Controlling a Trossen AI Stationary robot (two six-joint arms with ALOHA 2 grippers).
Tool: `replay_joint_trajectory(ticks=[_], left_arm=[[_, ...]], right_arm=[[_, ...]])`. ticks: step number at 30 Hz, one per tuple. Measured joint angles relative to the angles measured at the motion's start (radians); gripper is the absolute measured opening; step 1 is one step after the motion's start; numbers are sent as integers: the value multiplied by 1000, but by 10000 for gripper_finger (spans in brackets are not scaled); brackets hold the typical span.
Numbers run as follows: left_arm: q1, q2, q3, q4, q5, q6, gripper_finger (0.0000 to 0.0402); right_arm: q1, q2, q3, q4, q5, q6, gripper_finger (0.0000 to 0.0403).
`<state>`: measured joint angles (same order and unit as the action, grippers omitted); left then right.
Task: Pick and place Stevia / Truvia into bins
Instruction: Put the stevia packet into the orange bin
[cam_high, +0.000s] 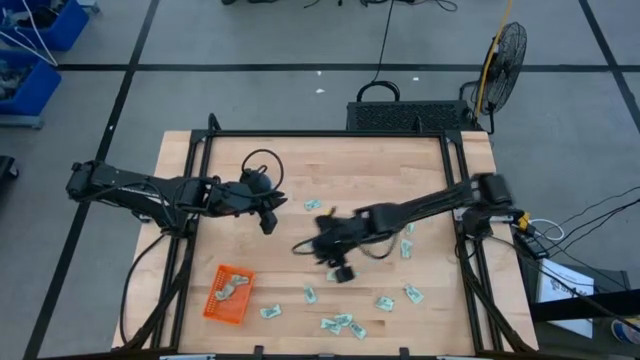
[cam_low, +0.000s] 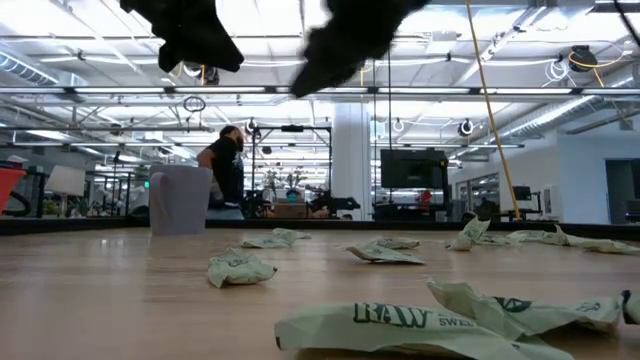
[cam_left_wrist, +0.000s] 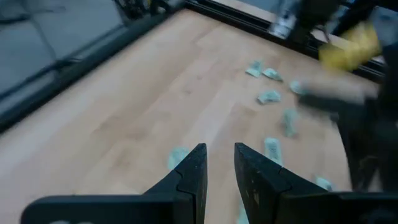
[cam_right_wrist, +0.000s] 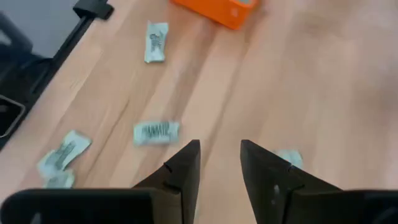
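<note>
Several pale green and white sachets lie flat and scattered on the wooden table, most toward its near right (cam_high: 340, 322), a few at mid-table (cam_high: 312, 205). The orange basket (cam_high: 228, 295) stands at the near left with a couple of sachets in it. It also shows in the right wrist view (cam_right_wrist: 217, 9). My left gripper (cam_high: 283, 205) hovers over mid-table, open and empty (cam_left_wrist: 219, 158), a sachet (cam_left_wrist: 179, 157) just beyond its fingers. My right gripper (cam_high: 300, 247) hovers near the table's middle, pointing toward the basket, open and empty (cam_right_wrist: 221, 155). Sachets (cam_right_wrist: 155, 132) lie below it.
Black frame rails (cam_high: 190, 200) run along the table's left and right sides. A cable loop (cam_high: 260, 160) rises by the left wrist. In the low view a pale cup-shaped thing (cam_low: 180, 200) stands at the far side. People show in the room behind.
</note>
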<state>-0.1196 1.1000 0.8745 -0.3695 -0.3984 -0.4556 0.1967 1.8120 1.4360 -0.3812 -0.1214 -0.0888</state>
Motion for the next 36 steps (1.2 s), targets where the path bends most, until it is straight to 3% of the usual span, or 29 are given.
replay_joint_trajectory(ticks=[5,8,16,24,30,36], left_arm=[[-10,11,0,5,196,-2,85],[-51,60,1,34,307,-18,85],[-208,244,1,136,498,23,85],[-338,451,58,63,582,-200,85],[-393,640,274,-229,581,-161,85],[-419,743,375,-302,581,-170,85]], right_arm=[[0,-240,-305,90,166,112,111],[-1,-378,-494,267,228,141,111],[-8,-622,-857,752,228,145,111],[-42,-739,-936,914,233,52,110],[-75,-740,-936,960,228,35,109],[-108,-739,-936,985,226,17,109]])
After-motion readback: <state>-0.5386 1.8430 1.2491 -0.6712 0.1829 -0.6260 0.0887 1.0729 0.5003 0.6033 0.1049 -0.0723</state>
